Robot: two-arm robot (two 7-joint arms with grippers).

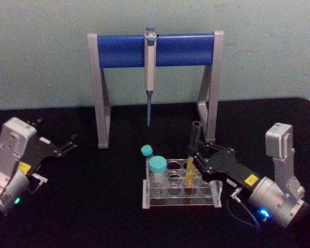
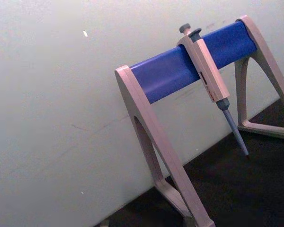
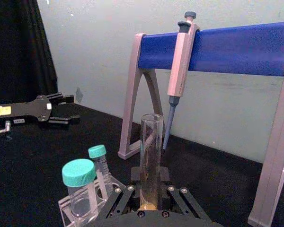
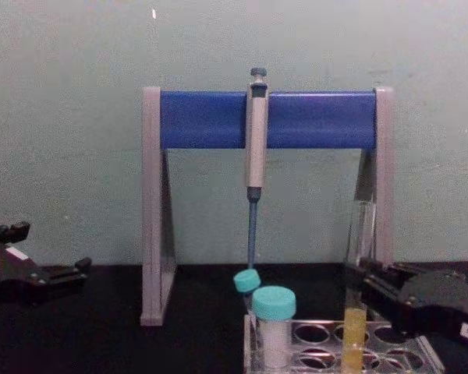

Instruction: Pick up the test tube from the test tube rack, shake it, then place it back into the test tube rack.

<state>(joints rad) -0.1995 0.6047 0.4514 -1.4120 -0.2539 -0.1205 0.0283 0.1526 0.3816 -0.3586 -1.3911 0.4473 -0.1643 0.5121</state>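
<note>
The test tube (image 1: 194, 147) is a tall clear glass tube with yellow liquid in its lower part. It stands in a right-hand hole of the low clear test tube rack (image 1: 181, 200). My right gripper (image 1: 196, 159) reaches in from the right and is shut on the test tube just above the rack's top plate. In the right wrist view the test tube (image 3: 151, 151) rises straight up between the black fingers. From the chest the test tube (image 4: 356, 312) stands at the tip of the right gripper (image 4: 366, 280). My left gripper (image 1: 67, 145) is parked open at the far left.
Two teal-capped vials (image 1: 157, 166) stand in the rack's left holes. Behind the rack rises a grey-and-blue pipette stand (image 1: 155, 50) with a grey pipette (image 1: 150, 77) hanging from its bar. The stand's right leg (image 1: 211, 103) is close behind the tube. The table is black.
</note>
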